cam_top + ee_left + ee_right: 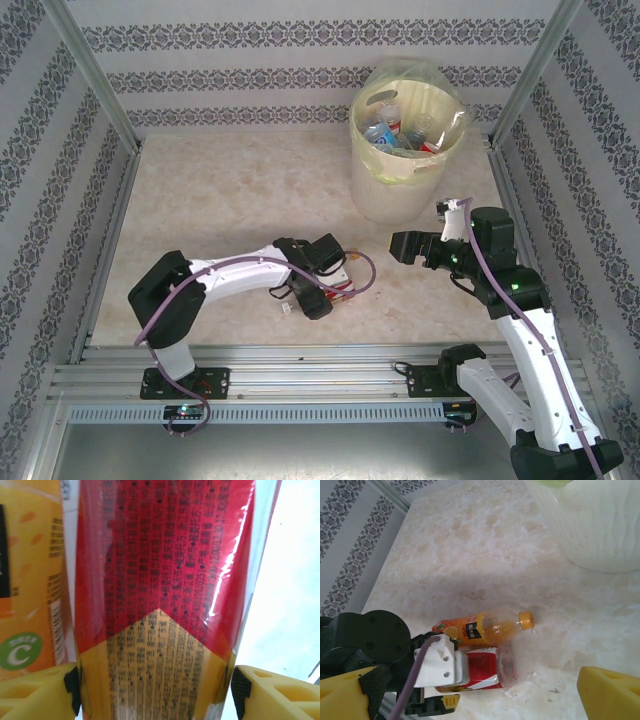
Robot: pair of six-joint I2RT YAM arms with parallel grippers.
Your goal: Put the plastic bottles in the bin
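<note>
The left gripper (318, 295) stands over a clear plastic bottle with a red and yellow label (160, 580) that lies on its side on the pale marbled table (220, 190), near the middle of the front edge. Its yellow fingers (30, 692) straddle the bottle, with the black pads right at its flanks; whether they already press I cannot tell. The bottle's long axis runs crosswise to the line between the pads, which suits a grasp across the body. A clear bottle of orange drink with an orange cap (485, 627) lies parallel, just beside it. The large round cream plastic bin (380, 190) sits well away, towards the far right. The right gripper (400, 245) hangs between, jaws spread wide and empty, nearer the bin
</note>
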